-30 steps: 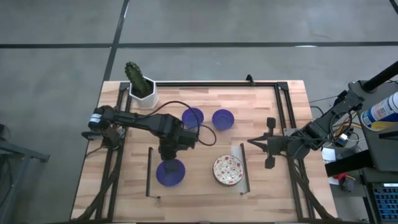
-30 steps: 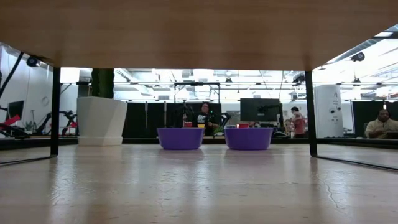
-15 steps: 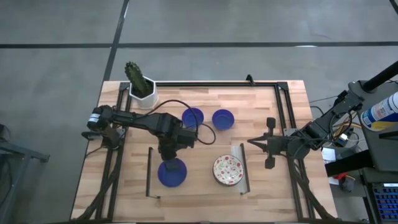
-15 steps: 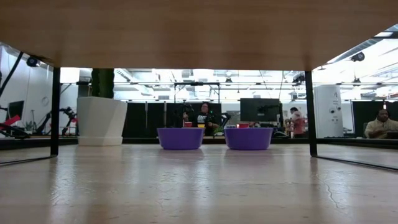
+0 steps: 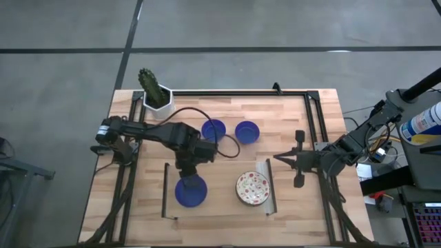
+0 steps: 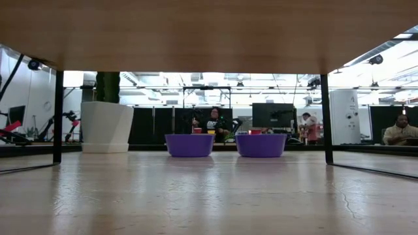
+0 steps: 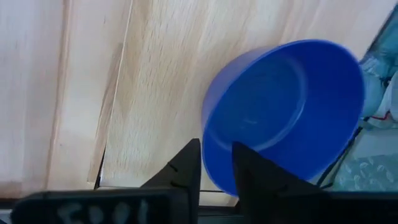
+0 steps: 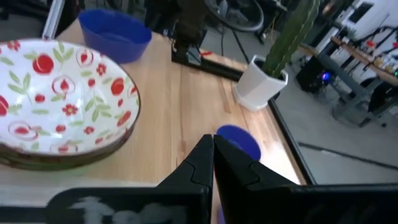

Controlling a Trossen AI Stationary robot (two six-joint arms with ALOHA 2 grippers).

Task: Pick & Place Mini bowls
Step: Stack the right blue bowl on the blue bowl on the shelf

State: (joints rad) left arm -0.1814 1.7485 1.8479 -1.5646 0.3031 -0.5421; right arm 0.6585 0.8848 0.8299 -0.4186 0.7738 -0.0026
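A blue mini bowl (image 5: 189,193) sits on the wood near the table's front. My left gripper (image 5: 187,170) hangs over its far rim, pointing down, its fingers a little apart; in the left wrist view the bowl (image 7: 286,106) fills the space ahead of the gripper (image 7: 216,163). Two more blue bowls (image 5: 213,129) (image 5: 247,131) stand side by side farther back and show in the low view (image 6: 189,145) (image 6: 260,145). A white bowl with red flowers (image 5: 253,188) (image 8: 62,106) rests right of the near blue one. My right gripper (image 5: 278,157) (image 8: 213,152) hovers shut to its right. My left gripper is letting go of the near blue bowl, and the bowl's wall (image 7: 216,177) shows in the gap between the two fingers (image 7: 186,168). Whether either finger touches the wall I cannot tell. The bowl stands on a raised wooden shelf over the table.
A white pot with a cactus (image 5: 157,96) (image 8: 264,84) stands at the far left corner. A black frame (image 5: 241,93) runs round the table top. A dark bar (image 5: 166,191) and a grey strip (image 5: 267,186) flank the near bowls. People sit in the room beyond.
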